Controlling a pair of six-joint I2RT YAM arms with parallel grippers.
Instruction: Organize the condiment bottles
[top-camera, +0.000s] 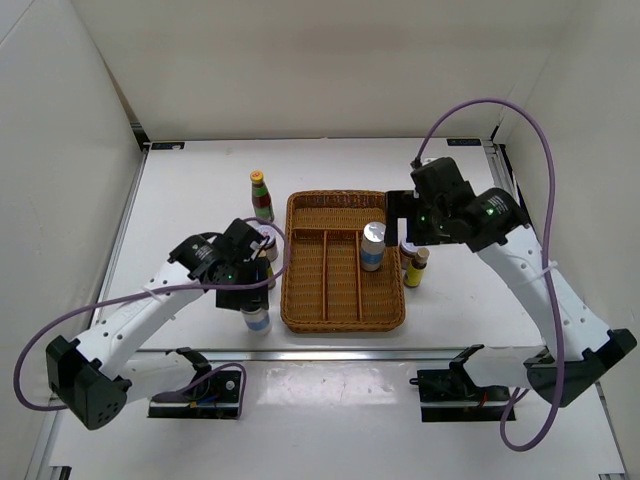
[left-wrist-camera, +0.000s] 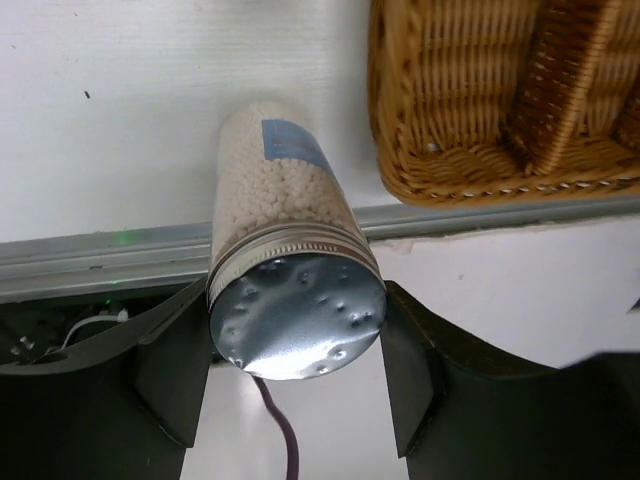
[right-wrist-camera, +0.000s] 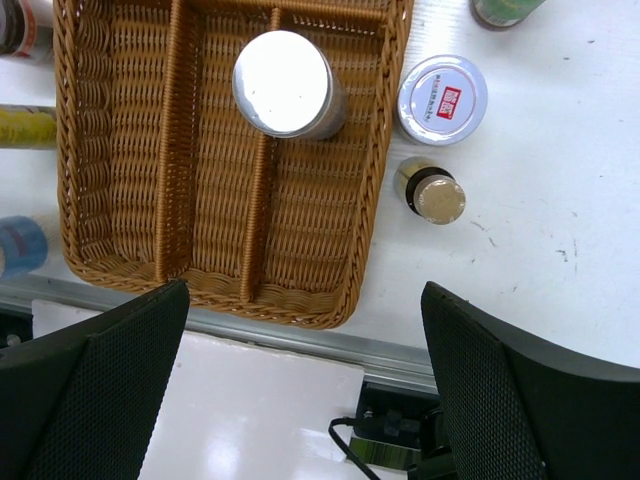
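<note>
A silver-topped cylinder (left-wrist-camera: 297, 315) full of white beads, with a blue label, stands on the table just off the wicker tray's near-left corner (left-wrist-camera: 470, 170). My left gripper (left-wrist-camera: 295, 375) is shut on it, both fingers pressed against its lid. In the top view it is the cylinder (top-camera: 257, 320) under my left gripper (top-camera: 256, 305). A second silver-topped cylinder (right-wrist-camera: 288, 85) stands upright in the tray's right compartment. A white-lidded jar (right-wrist-camera: 442, 100) and a tiny dark yellow-capped bottle (right-wrist-camera: 430, 192) stand right of the tray. My right gripper (right-wrist-camera: 310, 400) hangs open above them, holding nothing.
The brown wicker tray (top-camera: 305, 300) has three long compartments. A tall yellow-capped bottle (top-camera: 262, 195) stands off its far-left corner. More bottles are bunched behind my left wrist (top-camera: 266, 240), partly hidden. The table's metal front rail (left-wrist-camera: 100, 250) runs close by.
</note>
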